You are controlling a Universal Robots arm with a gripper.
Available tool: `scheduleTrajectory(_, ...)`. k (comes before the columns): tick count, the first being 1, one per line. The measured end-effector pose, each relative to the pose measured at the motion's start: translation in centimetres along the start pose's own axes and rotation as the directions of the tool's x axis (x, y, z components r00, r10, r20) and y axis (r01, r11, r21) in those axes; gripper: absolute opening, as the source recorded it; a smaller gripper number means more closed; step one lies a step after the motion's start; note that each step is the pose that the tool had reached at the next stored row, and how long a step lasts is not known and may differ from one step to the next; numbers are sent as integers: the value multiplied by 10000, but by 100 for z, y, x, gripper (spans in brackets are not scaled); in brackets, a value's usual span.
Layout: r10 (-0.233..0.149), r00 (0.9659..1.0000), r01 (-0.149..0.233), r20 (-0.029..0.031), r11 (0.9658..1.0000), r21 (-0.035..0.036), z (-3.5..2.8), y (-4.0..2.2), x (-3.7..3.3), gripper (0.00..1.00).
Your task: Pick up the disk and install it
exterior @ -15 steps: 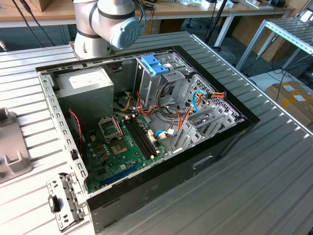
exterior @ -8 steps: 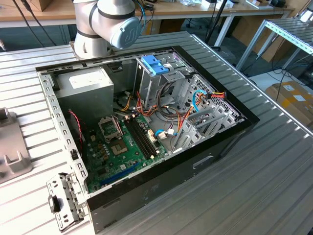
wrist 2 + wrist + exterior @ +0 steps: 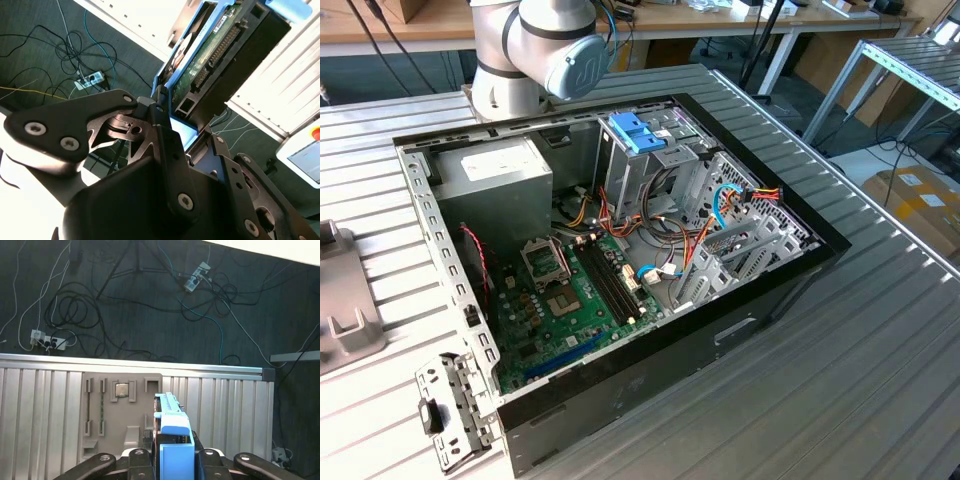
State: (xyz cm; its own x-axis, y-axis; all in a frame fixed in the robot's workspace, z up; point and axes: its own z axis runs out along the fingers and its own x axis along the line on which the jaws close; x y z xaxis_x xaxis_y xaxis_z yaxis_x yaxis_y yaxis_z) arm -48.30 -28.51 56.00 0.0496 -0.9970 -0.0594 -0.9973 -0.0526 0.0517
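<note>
In both wrist views my gripper (image 3: 187, 120) is shut on the disk (image 3: 225, 45), its black fingers (image 3: 165, 130) clamped on either side of it. The disk has a dark body with a green circuit board on one face and a bright blue carrier around it. In the first wrist view the carrier's blue tab (image 3: 172, 425) stands up between the gripper (image 3: 172, 455) fingers. The disk hangs above a ribbed metal table (image 3: 220, 405), clear of its surface.
The open computer case (image 3: 790, 290) lies on the table with a motherboard (image 3: 570, 300), a grey power supply (image 3: 500, 165) and a light-blue bracket (image 3: 635, 130) on its drive cage. A grey fixture (image 3: 115, 415) sits below the disk. Cables lie on the floor (image 3: 125, 305).
</note>
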Motion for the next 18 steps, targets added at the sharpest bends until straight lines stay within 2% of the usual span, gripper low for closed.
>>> scheduleTrajectory(15,0,10000,0,0,10000,0,-86,4,-5,37)
scheduleTrajectory(18,1,10000,-1,1,10000,-2,-87,5,-5,37)
